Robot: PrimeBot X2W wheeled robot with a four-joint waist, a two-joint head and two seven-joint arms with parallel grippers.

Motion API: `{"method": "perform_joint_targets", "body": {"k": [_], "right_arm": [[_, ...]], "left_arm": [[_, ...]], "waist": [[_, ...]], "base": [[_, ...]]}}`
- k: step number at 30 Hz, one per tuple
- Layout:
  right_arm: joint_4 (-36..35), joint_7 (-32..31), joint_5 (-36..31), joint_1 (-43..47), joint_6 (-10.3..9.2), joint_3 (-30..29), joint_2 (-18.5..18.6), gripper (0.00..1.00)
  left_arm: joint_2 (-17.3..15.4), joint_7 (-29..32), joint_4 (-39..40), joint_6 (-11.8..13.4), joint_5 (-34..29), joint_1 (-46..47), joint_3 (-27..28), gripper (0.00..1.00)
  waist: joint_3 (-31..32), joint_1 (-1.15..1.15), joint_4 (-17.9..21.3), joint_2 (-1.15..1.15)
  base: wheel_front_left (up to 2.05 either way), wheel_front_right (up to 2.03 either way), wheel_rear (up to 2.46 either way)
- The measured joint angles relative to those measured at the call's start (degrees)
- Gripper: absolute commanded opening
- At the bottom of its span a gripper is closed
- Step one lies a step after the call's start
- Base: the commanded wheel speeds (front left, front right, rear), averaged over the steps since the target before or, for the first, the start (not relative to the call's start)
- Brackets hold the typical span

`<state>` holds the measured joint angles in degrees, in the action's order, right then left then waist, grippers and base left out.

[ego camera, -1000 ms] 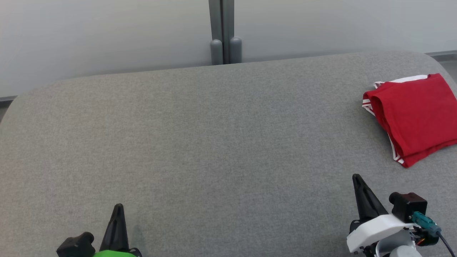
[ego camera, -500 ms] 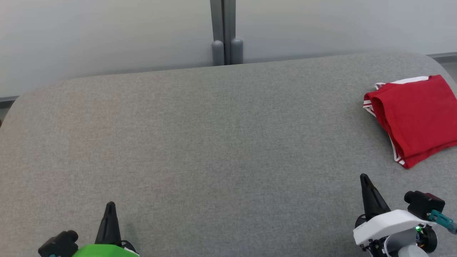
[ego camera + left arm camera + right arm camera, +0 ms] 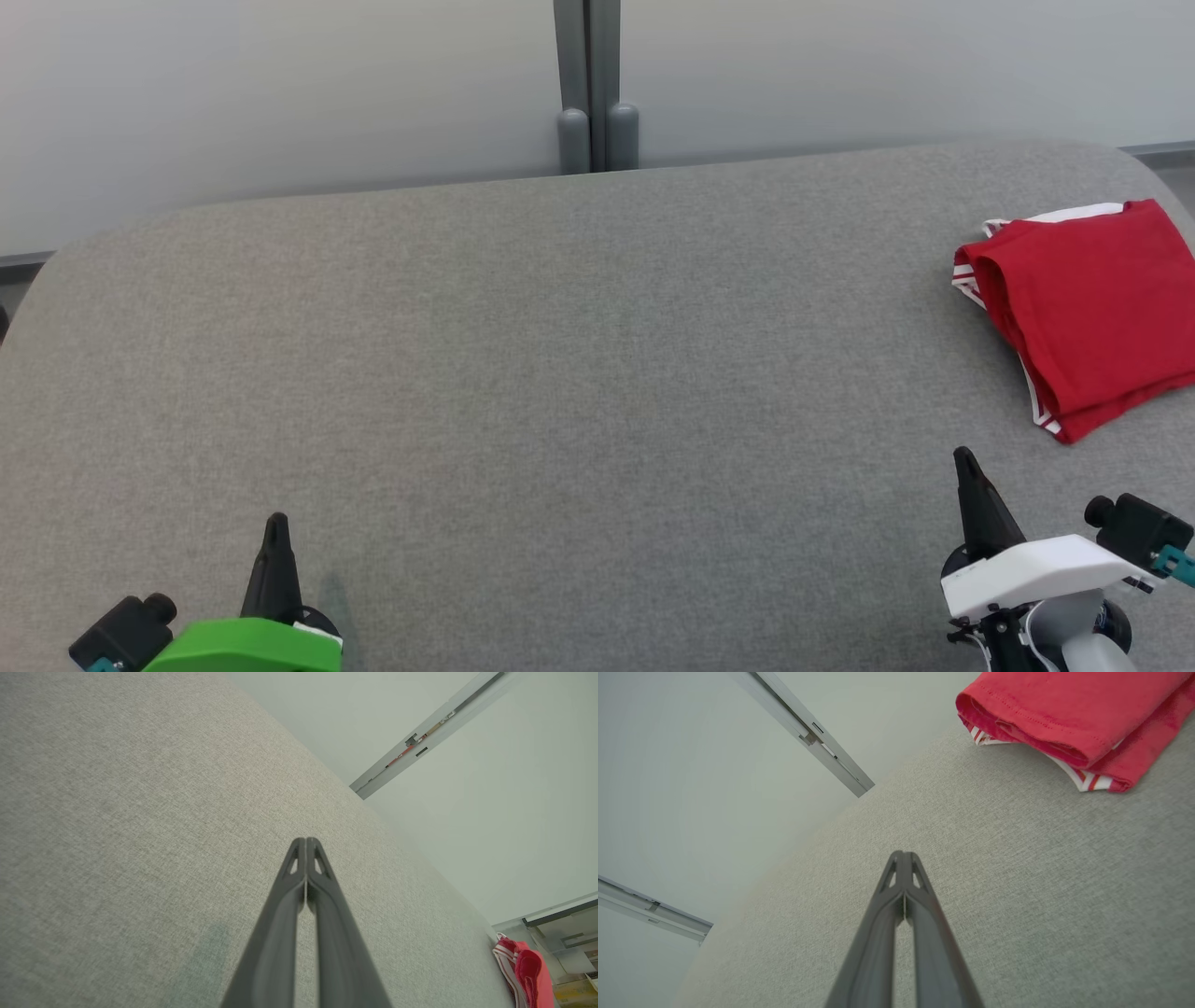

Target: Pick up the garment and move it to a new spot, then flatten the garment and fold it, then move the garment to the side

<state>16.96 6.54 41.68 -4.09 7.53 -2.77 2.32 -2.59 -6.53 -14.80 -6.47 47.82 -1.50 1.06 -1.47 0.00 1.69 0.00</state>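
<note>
- Left gripper [image 3: 276, 523]: both dark tapered fingers pressed together, grasping nothing, over bare grey woven upholstery [image 3: 579, 373].
- Centre: beyond the fingertips, a grey post [image 3: 588, 84] divides pale, smooth wall panels [image 3: 280, 93]; the wrist views show it as a slanted metal rail.
- Right gripper [image 3: 963, 459]: clenched, empty.
- Garment [image 3: 1088, 308]: folded red cloth with white-striped trim, lying ahead and to the right of the right fingers, apart from them; the right wrist view adds stitched hems and stacked layers.
</note>
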Motion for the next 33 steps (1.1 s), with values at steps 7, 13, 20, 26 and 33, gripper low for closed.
{"method": "perform_joint_targets", "body": {"k": [7, 13, 20, 26, 33], "right_arm": [[-0.23, -1.42, 5.36, -0.10, 0.00, -0.38, 0.03, 0.00], [-0.42, -2.54, 9.68, -0.25, 0.00, -0.68, 0.04, 0.00], [-0.62, -3.78, 14.43, -0.55, -0.01, -1.05, 0.08, 0.00], [-0.81, -4.64, 18.24, -0.77, -0.01, -1.38, 0.10, 0.00], [-0.97, -5.79, 22.54, -1.17, -0.01, -1.71, 0.15, 0.00]], "left_arm": [[0.00, 1.45, 0.25, 0.00, 4.72, 0.88, 0.58, 0.00], [0.00, 2.46, 0.49, 0.18, 8.58, 1.37, 0.97, 0.00], [0.00, 3.78, 0.75, 0.24, 12.82, 2.20, 1.49, 0.00], [-0.01, 4.80, 0.88, 0.26, 16.17, 2.69, 2.02, 0.00], [-0.01, 5.83, 1.09, 0.38, 19.87, 3.41, 2.46, 0.00]], "waist": [[0.11, 0.00, -0.12, 0.00], [0.21, 0.00, -0.23, 0.00], [0.32, 0.00, -0.35, 0.00], [0.42, 0.00, -0.46, 0.00], [0.53, 0.00, -0.59, 0.00]], "base": [[0.00, 0.00, 0.00], [0.00, 0.00, 0.00], [0.00, 0.00, 0.00], [0.00, 0.00, 0.00], [0.00, 0.00, 0.00]]}}
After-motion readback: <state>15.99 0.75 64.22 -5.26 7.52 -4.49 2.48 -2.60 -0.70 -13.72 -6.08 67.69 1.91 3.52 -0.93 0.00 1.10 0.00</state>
